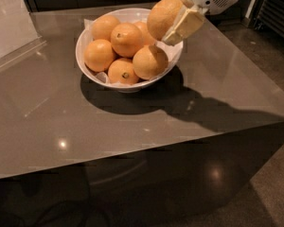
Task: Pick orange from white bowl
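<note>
My gripper (173, 18) comes in from the top right and is shut on the orange (163, 16), a large oval yellow-orange fruit with plain skin. It holds the orange just above the right rim of the white bowl (87, 66). One pale finger (184, 25) lies across the orange's right side; the other is hidden behind it. Several other oranges stay in the bowl, among them one with a dark stem dot (122, 73) at the front.
The bowl stands on a glossy brown table (132, 126) near its far edge. A clear sign holder (12, 27) stands at the far left. The table's right edge drops to a dark floor (270, 56).
</note>
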{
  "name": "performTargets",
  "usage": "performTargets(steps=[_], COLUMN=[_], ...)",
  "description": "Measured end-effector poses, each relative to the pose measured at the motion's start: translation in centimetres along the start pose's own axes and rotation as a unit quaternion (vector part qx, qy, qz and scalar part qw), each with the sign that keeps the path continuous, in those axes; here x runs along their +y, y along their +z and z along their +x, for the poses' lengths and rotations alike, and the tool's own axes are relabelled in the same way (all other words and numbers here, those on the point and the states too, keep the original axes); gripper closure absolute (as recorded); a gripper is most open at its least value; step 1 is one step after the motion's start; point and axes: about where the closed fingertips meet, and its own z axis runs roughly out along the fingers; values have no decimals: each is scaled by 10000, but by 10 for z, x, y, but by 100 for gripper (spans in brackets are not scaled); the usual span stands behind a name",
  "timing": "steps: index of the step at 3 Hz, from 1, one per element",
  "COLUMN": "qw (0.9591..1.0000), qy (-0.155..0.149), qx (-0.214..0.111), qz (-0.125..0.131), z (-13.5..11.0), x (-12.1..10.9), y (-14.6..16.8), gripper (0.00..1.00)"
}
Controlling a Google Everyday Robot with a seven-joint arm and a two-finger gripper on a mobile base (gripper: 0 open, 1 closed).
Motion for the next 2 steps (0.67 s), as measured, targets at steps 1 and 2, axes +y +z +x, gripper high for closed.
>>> performTargets(steps=[1,2], qw=[9998,9998], qy=[123,123], qx=[70,70], qz=[104,104], z=[-1,-1], x=[21,21], y=[-13,-13], gripper=[100,100])
